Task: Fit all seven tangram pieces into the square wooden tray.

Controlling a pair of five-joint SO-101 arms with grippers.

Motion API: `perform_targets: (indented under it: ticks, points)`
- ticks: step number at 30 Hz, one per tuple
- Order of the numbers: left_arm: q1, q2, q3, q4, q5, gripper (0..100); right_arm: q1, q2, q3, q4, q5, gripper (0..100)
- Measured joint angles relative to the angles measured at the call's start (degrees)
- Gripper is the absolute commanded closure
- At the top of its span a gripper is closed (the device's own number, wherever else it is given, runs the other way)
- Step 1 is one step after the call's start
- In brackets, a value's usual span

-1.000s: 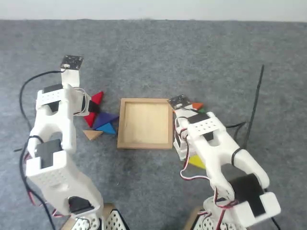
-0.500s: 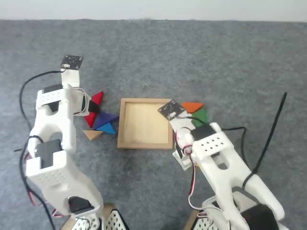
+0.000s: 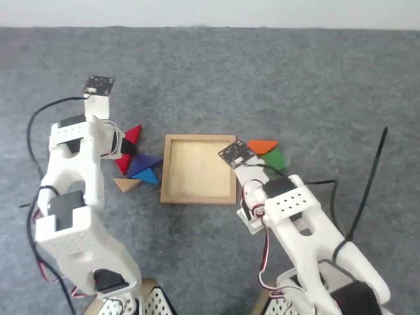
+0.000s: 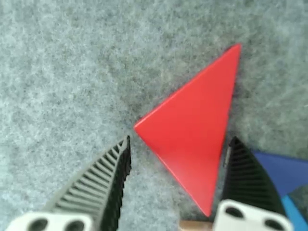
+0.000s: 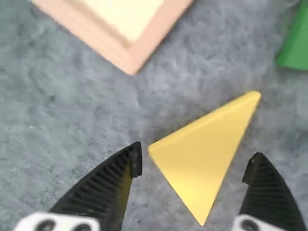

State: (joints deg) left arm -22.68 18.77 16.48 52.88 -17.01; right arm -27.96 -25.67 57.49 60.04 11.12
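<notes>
The square wooden tray [image 3: 199,169] lies in the middle with nothing in it; its corner [image 5: 120,24] is also in the right wrist view. My left gripper [image 4: 180,141] is open, low over the carpet, with its fingers on either side of the red triangle [image 4: 192,130] [image 3: 133,136]. My right gripper [image 5: 197,153] is open too, straddling the yellow triangle [image 5: 207,149] near the tray's right front corner. Left of the tray lie purple [image 3: 146,163], blue [image 3: 149,176] and wood-coloured [image 3: 126,184] pieces. The orange [image 3: 264,146] and green [image 3: 275,157] pieces lie to its right.
Grey carpet covers the table. The right arm [image 3: 295,210] reaches in from the front right over the ground beside the tray. The left arm [image 3: 75,164] stands along the left side. A black cable [image 3: 367,184] rises at the right.
The right arm has swung nearer and leftward, so it now covers the yellow triangle in the high view. The left arm and all the pieces have kept still.
</notes>
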Motion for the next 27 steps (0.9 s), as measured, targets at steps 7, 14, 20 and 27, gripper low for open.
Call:
perform_targets:
  ticks: [7,14,20,27]
  points:
    - [0.0,0.0,0.0,0.0,0.0,70,-0.4,0.0,0.3,-0.4,-0.2,67.0]
    - [0.0,0.0,0.0,0.0,0.0,70,-0.2,2.1,2.5,-4.5,-0.2,66.9]
    - [0.0,0.0,0.0,0.0,0.0,70,1.2,6.1,2.5,-5.4,-0.3,66.7]
    - [0.0,0.0,0.0,0.0,0.0,70,2.5,6.3,2.5,-5.4,-0.3,66.9]
